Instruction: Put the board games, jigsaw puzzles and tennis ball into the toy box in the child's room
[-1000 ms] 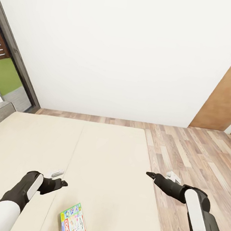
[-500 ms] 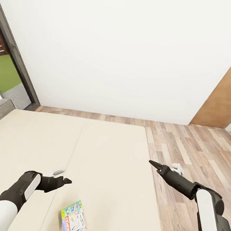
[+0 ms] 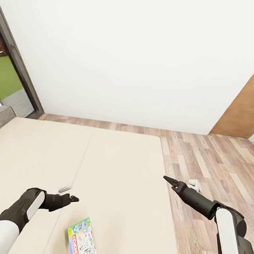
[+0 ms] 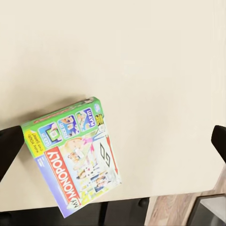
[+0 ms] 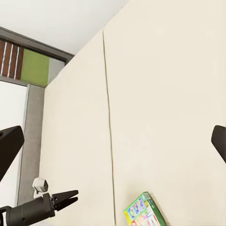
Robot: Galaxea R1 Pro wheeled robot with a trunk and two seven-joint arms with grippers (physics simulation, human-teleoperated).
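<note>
Board game (image 3: 81,247): flat on the bed (image 3: 118,162), near its front edge, close below your left gripper (image 3: 71,198)
Left gripper: spread, empty
Right gripper (image 3: 168,180): spread, empty, beside the bed
Risk: your fingers could shove the flat box off the edge instead of pinching it

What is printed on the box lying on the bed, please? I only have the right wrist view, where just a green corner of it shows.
Observer: The left wrist view shows the board game whole; a red band on its lid reads "Monopoly".
Operator: Thank you. Where does it lie relative to the arms?
Observer: In the head view it lies flat on the bed, close to the near edge and between both arms. It is nearer the left end effector, which is not touching it.
</note>
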